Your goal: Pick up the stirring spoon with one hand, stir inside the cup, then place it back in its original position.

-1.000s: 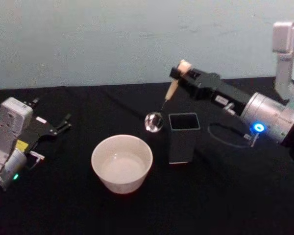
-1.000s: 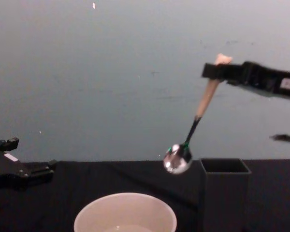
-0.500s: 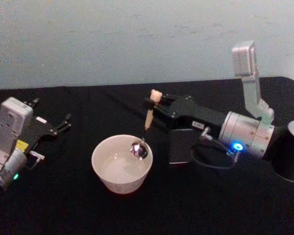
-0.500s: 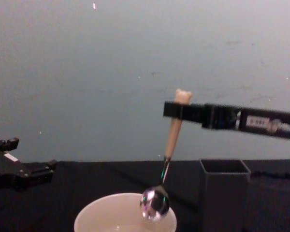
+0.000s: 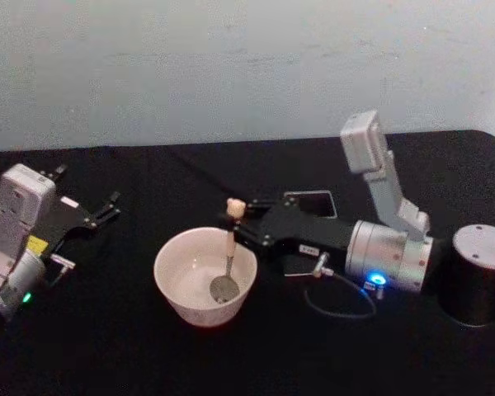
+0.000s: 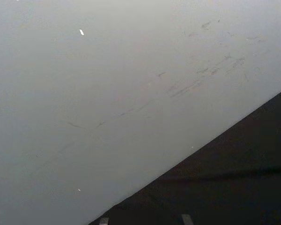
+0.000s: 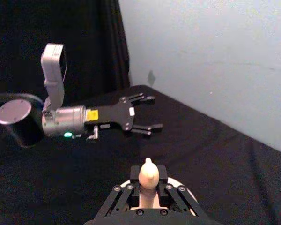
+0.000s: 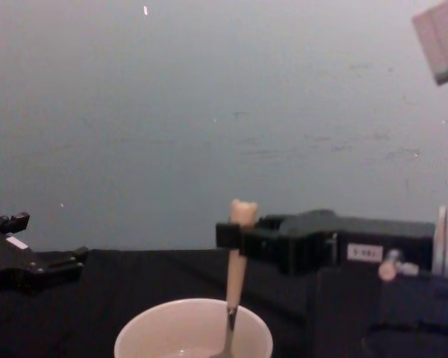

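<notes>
The stirring spoon (image 5: pixel 229 247) stands upright in the cream-white cup (image 5: pixel 176 285), its shiny bowl down inside the cup. My right gripper (image 5: pixel 235 220) is shut on the beige handle just under the bear head, above the cup's right rim. From the chest view the spoon (image 8: pixel 237 253) drops from the right gripper (image 8: pixel 231 235) into the cup (image 8: pixel 145 341). The right wrist view looks down on the bear head (image 7: pixel 149 174) between the fingers. The dark grey holder (image 5: pixel 313 200) stands behind the right arm, mostly covered by it. My left gripper (image 5: pixel 106 209) rests open at the far left.
A black cloth covers the table (image 5: pixel 148 355), and a pale wall rises behind it. A dark cylinder (image 5: pixel 477 272) with a grey top, part of the right arm, stands at the right edge. A cable (image 5: pixel 338 301) loops under the right arm.
My right gripper has carried the spoon leftward and down, from beside the holder to over the cup. The spoon's bowl now sits low inside the cup. The left arm has not moved.
</notes>
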